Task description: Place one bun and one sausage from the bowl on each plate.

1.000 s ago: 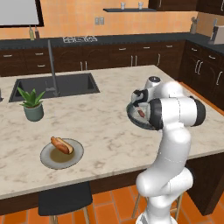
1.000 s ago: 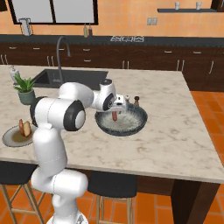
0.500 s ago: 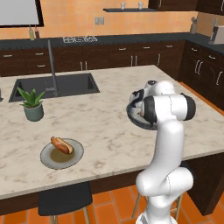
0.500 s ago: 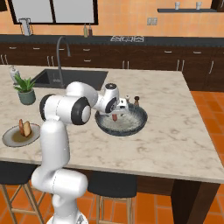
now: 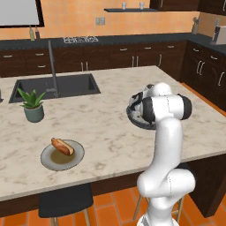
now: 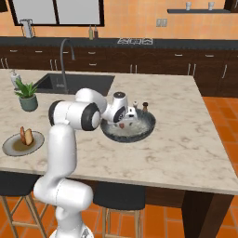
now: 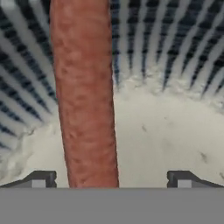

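The wide dark bowl (image 6: 148, 124) sits mid-counter, its rim (image 5: 130, 115) partly hidden behind my arm. My gripper (image 6: 122, 122) reaches down into it. In the hand view the gripper (image 7: 111, 180) is open, low over the bowl's pale floor (image 7: 166, 131). A reddish-brown sausage (image 7: 85, 96) lies lengthwise between the fingertips (image 7: 40, 179), nearer the left one, and neither pad visibly touches it. An olive-brown plate (image 5: 76, 160) near the counter's front left holds a bun with a sausage (image 5: 62, 146); the same plate (image 6: 11, 148) appears in the right base view.
Two small shakers (image 6: 140, 107) stand just behind the bowl. A potted plant (image 5: 33, 106) sits beside the sink (image 5: 55, 86) with its tall faucet (image 5: 52, 66). The counter's front edge runs close below the plate.
The hand has sunk a little lower into the bowl and the arm has shifted slightly. The jaws have stayed wide apart.
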Controlling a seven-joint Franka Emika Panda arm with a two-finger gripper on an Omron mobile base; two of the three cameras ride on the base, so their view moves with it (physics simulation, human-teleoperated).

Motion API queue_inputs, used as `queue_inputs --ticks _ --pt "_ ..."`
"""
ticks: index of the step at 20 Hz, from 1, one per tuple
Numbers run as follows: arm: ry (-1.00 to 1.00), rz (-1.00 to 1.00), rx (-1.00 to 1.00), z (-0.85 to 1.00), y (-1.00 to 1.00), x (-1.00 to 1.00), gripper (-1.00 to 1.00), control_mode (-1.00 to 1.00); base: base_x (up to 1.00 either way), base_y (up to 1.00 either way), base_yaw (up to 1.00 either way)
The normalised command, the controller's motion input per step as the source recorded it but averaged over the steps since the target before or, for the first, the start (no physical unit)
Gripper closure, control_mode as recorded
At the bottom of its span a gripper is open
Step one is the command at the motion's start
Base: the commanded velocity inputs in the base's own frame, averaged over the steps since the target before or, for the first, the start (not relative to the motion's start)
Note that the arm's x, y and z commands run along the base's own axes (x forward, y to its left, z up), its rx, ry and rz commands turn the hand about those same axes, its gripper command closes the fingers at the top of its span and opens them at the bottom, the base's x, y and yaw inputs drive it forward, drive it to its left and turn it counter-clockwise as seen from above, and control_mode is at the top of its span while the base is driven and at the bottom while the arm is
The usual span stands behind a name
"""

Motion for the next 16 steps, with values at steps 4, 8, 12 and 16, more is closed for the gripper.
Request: queue_inputs --ticks 4,8,12,16 --pt "0.0 0.01 -0.02 -0.47 0.0 0.1 1.0 -1.0 0.0 0.0 0.0" --pt "0.0 0.01 0.0 -0.44 -0.23 0.0 1.0 -1.0 0.0 0.0 0.0" --pt "-0.02 0.01 0.0 -0.13 -0.01 0.0 1.0 -1.0 0.0 0.0 0.0" --pt "-0.05 0.0 0.04 0.31 -0.04 -0.44 1.0 -1.0 0.0 0.0 0.0"
